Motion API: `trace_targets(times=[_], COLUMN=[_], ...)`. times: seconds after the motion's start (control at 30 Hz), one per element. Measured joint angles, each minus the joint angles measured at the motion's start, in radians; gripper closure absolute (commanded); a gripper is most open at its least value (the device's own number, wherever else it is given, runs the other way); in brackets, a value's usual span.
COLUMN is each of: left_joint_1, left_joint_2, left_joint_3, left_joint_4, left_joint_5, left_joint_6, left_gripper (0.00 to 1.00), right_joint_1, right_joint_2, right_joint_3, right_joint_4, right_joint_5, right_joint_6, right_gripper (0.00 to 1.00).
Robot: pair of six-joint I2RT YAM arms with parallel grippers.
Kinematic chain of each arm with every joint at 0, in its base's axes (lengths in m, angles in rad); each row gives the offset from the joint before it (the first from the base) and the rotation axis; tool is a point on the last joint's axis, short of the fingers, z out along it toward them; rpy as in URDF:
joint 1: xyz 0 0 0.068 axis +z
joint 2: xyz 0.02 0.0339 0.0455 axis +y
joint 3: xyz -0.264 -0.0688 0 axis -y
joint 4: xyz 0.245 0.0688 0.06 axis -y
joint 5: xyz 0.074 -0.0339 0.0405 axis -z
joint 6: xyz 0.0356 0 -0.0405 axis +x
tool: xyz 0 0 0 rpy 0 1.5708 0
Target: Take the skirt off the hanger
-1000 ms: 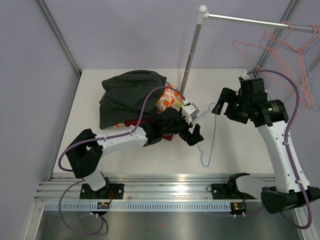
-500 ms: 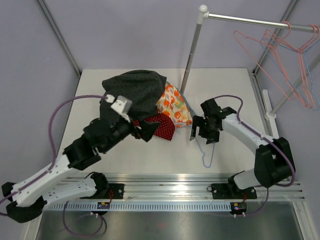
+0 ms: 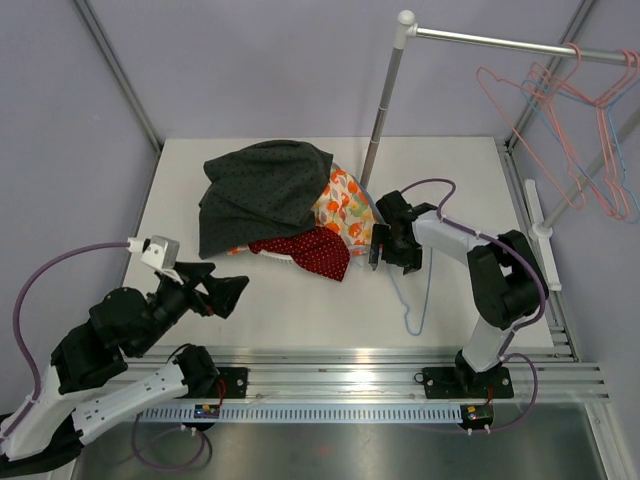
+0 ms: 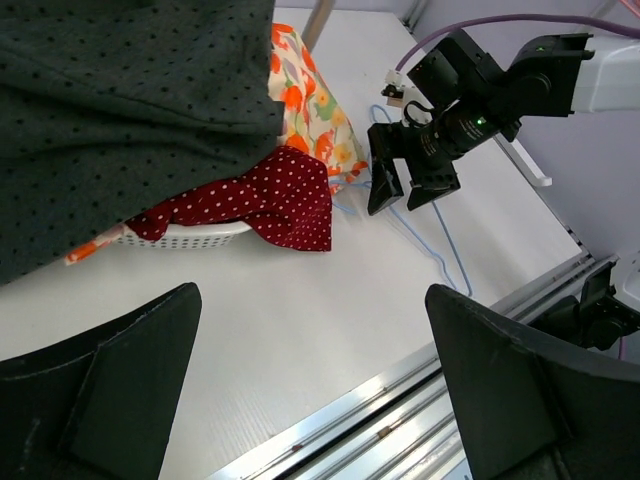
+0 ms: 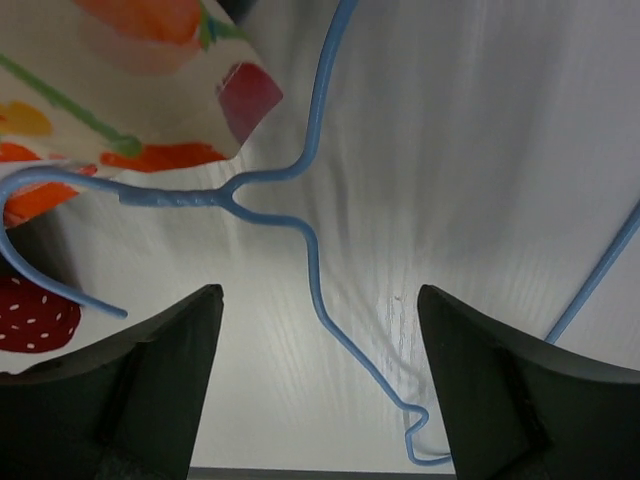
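A blue wire hanger lies bare on the white table, its hook end at the edge of an orange floral cloth. That cloth lies in a pile with a grey dotted skirt and a red dotted cloth. My right gripper is open and empty, low over the hanger's neck, beside the floral cloth. My left gripper is open and empty at the front left, apart from the pile; its view shows the grey skirt and the hanger.
A white basket sits under the pile. A clothes rail post stands behind the pile, and several pink and blue hangers hang at the far right. A metal mounting rail runs along the near edge.
My left arm has drawn back from the pile to the front left. My right arm has come down from a raised pose to the hanger's hook end beside the floral cloth.
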Motion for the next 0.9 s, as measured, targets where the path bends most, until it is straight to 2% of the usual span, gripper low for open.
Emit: trace_targets(times=[0.1, 0.13, 0.2, 0.23, 0.3, 0.5, 0.67, 0.77, 0.9], left_joint_1=[0.000, 0.000, 0.000, 0.000, 0.000, 0.000, 0.000, 0.000, 0.000], left_joint_2=[-0.048, -0.060, -0.076, -0.080, -0.083, -0.082, -0.066, -0.042, -0.024], left_joint_3=[-0.015, -0.024, -0.040, -0.047, -0.054, -0.055, -0.055, -0.056, -0.062], left_joint_4=[-0.033, -0.039, -0.052, -0.056, -0.060, -0.063, -0.063, -0.063, -0.064], left_joint_5=[-0.022, -0.023, -0.028, -0.031, -0.035, -0.037, -0.037, -0.037, -0.036], left_joint_6=[-0.008, -0.008, -0.008, -0.008, -0.008, -0.008, -0.008, -0.007, -0.007], left_gripper=[0.01, 0.01, 0.01, 0.01, 0.01, 0.01, 0.01, 0.01, 0.01], right_joint_1=[0.000, 0.000, 0.000, 0.000, 0.000, 0.001, 0.003, 0.003, -0.002], right_joint_2=[0.023, 0.031, 0.041, 0.039, 0.026, -0.016, -0.143, -0.265, -0.374], right_joint_3=[0.002, -0.003, -0.029, -0.036, -0.058, -0.101, -0.081, 0.048, 0.294], right_joint_4=[0.019, 0.032, 0.068, 0.071, 0.095, 0.133, 0.022, -0.064, -0.064], right_joint_5=[0.032, 0.035, 0.041, 0.050, 0.059, 0.061, 0.076, 0.090, 0.118], right_joint_6=[0.002, 0.003, 0.011, 0.012, 0.024, 0.047, 0.047, 0.046, 0.037], right_gripper=[0.26, 0.41, 0.63, 0.85, 1.00, 1.00, 1.00, 1.00, 1.00])
